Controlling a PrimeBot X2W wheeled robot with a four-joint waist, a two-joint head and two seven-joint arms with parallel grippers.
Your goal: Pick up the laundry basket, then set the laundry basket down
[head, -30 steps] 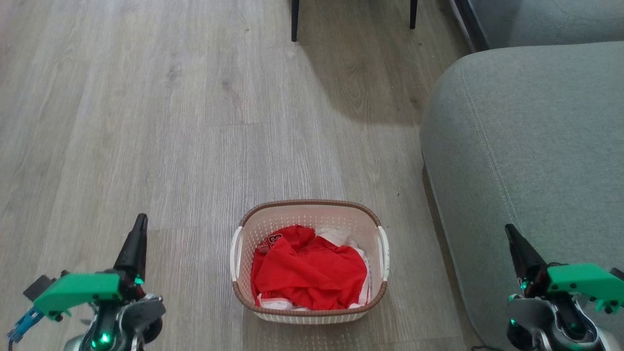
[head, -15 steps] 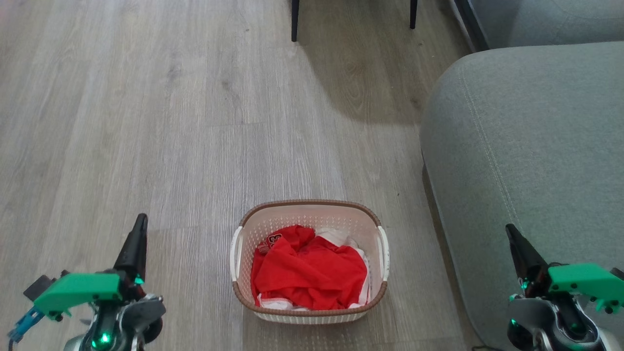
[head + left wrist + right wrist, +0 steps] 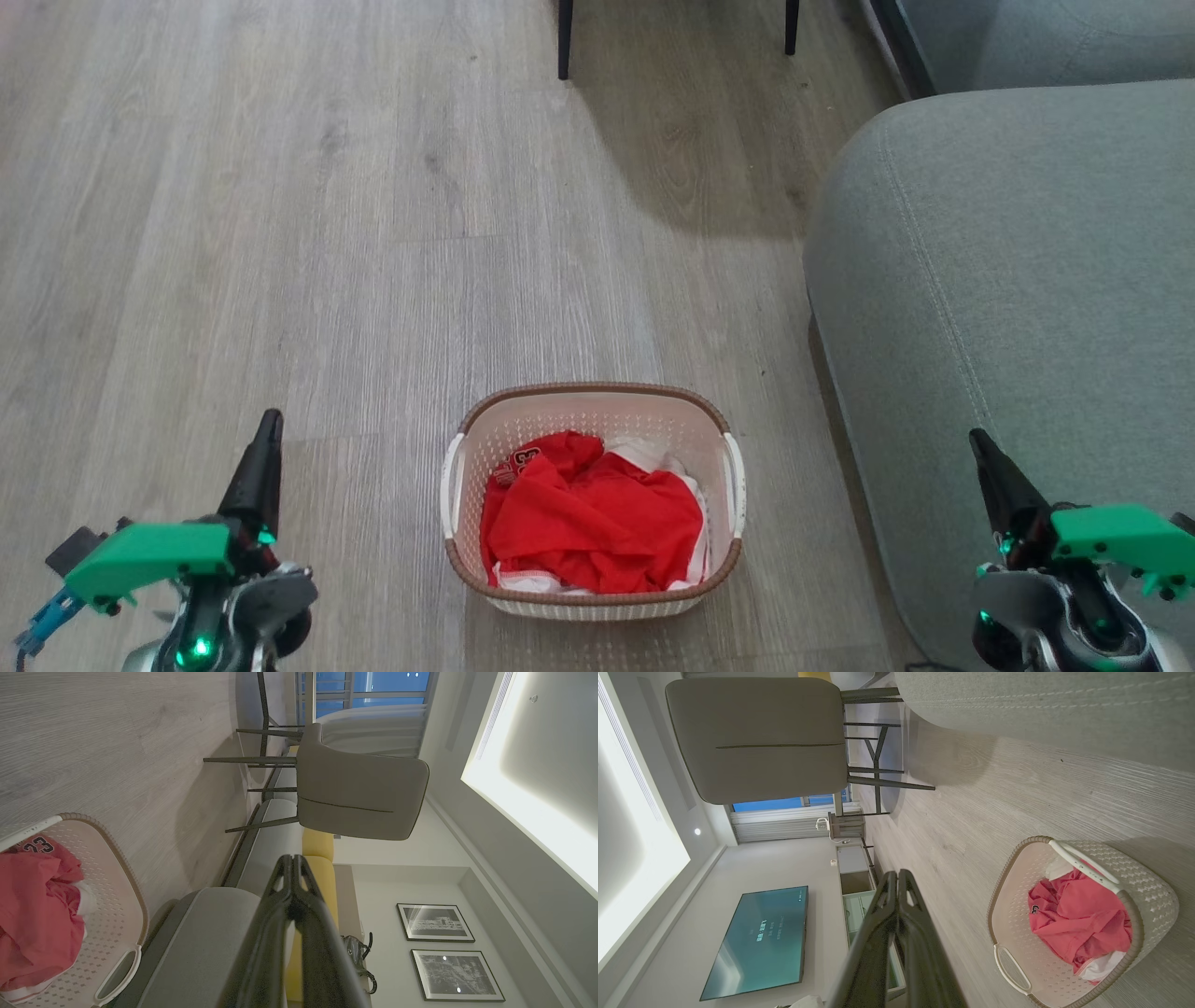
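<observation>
The laundry basket (image 3: pixel 594 407) stands on the wooden floor between my two arms, cream with a brown rim and white side handles, red and white clothes inside. It also lies at the lower left of the left wrist view as the laundry basket (image 3: pixel 122 905) and at the lower right of the right wrist view as the laundry basket (image 3: pixel 1153 891). My left gripper (image 3: pixel 270 420) is well to the basket's left, shut and holding nothing. Off to the basket's right, my right gripper (image 3: pixel 976 439) is shut and bare too, over the sofa's edge. Both sets of fingers meet at their tips, seen as the left gripper (image 3: pixel 293 858) and the right gripper (image 3: pixel 897 874).
A grey sofa (image 3: pixel 1018 280) fills the right side, close to the basket. Two dark chair legs (image 3: pixel 565 42) stand at the far end of the floor. A grey chair (image 3: pixel 359 795) and a wall television (image 3: pixel 759 940) are farther off. Open floor stretches ahead and left.
</observation>
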